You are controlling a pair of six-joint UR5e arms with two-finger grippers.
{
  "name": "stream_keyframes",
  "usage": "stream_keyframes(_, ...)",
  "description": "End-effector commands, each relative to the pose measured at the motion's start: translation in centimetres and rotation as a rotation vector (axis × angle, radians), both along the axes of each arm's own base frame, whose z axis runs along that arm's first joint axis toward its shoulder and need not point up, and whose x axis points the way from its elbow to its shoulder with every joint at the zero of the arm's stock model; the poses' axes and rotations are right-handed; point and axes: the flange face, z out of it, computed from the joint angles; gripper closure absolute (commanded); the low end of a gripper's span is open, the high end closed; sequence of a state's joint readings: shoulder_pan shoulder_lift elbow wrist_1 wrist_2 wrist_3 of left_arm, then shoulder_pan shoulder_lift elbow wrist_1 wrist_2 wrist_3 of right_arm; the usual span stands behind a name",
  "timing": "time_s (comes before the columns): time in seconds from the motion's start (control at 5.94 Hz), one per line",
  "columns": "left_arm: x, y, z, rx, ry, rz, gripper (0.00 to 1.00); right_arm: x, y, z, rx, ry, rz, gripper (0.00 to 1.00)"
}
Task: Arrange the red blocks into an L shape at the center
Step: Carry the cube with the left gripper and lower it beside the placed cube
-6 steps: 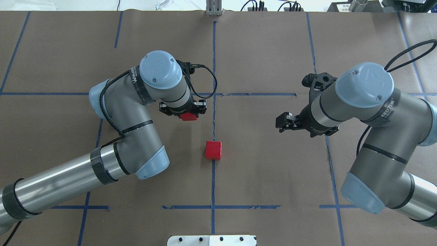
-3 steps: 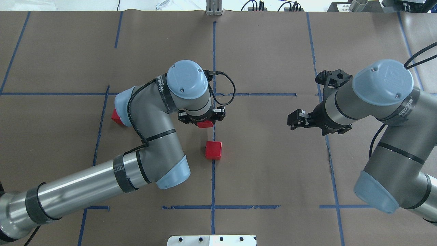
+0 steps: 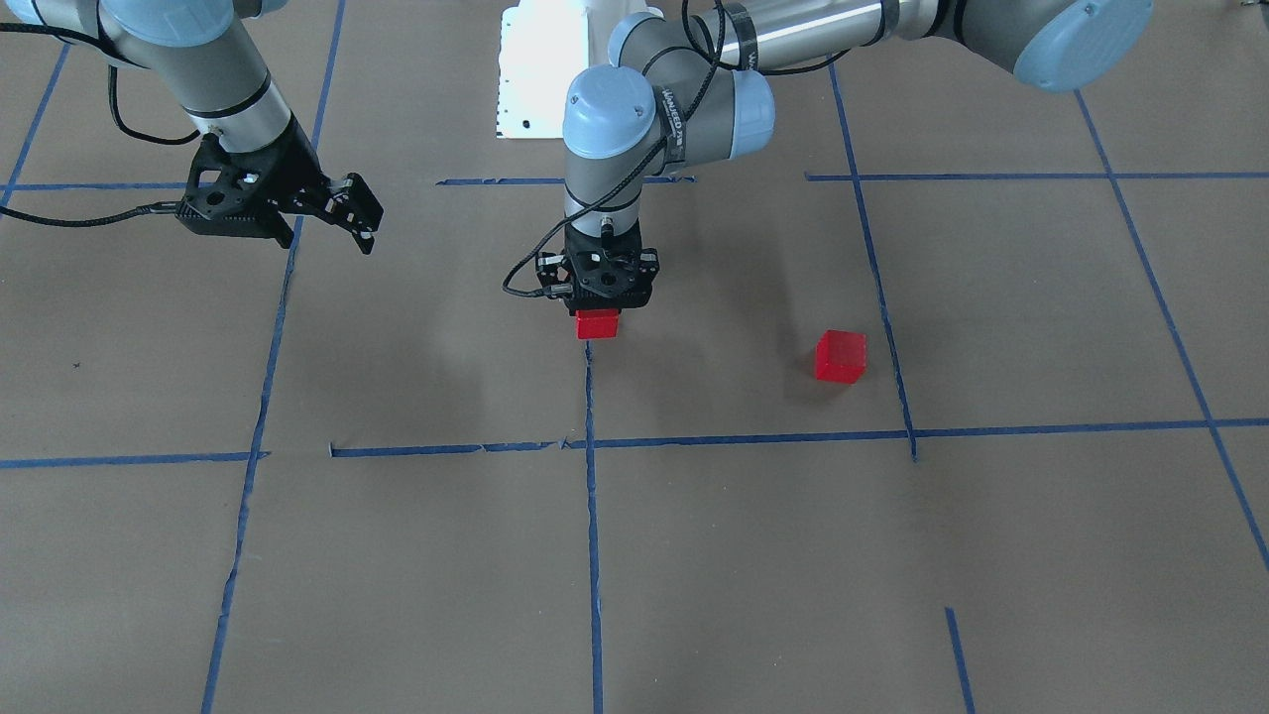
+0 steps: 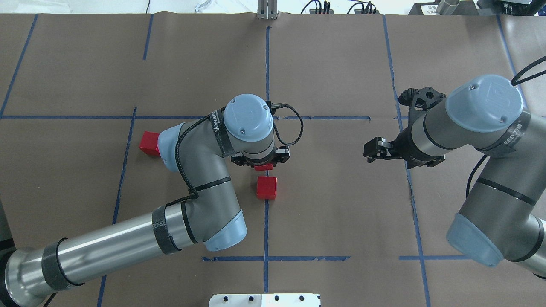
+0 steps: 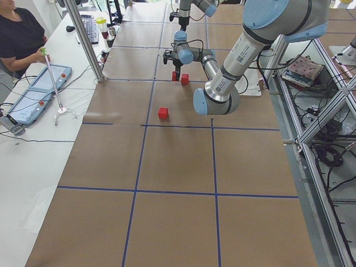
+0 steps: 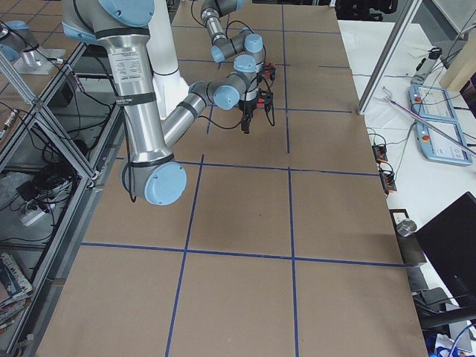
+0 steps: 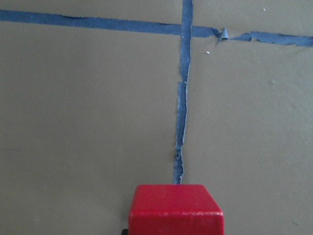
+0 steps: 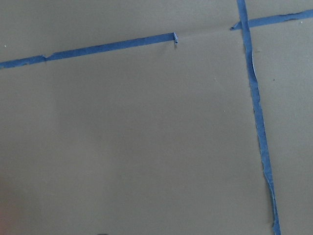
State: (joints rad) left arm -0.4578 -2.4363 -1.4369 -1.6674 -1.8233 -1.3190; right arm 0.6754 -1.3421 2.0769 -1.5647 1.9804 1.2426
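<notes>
Left arm (image 4: 200, 179) brought red block (image 3: 598, 324) over center tape (image 4: 266, 230).

I see a table (image 4: 341, 213) covered in brown paper, with blue tape lines (image 4: 266, 221) on it. A near red block (image 4: 266, 187) lies just beside my left gripper (image 3: 598, 315), on the robot's side. A far red block (image 4: 149, 143) lies well off to the gripper's left.
</notes>
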Motion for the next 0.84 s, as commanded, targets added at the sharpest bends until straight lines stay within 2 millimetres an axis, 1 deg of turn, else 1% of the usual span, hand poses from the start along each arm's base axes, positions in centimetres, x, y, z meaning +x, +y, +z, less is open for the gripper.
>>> stream_keyframes(0.0, 1.1, 0.78, 0.8, -0.007, -0.017, 0.014, 1.0, -0.05, 0.0, 0.07, -0.001, 0.001, -0.001, 0.0)
stream_keyframes(0.34, 1.18, 0.89, 0.44, -0.005, -0.011, 0.017, 1.0, -0.13, 0.03, -0.01, 0.0, 0.0, -0.002, 0.0)
stream_keyframes(0.51, 1.56, 1.48, 0.66, -0.006, -0.014, 0.026, 1.0, -0.03, 0.01, -0.08, 0.001, -0.001, -0.001, 0.0)
stream_keyframes(0.67, 1.59, 1.6, 0.6, -0.005, -0.013, 0.027, 1.0, -0.03, 0.01, -0.08, 0.001, -0.001, -0.001, 0.0)
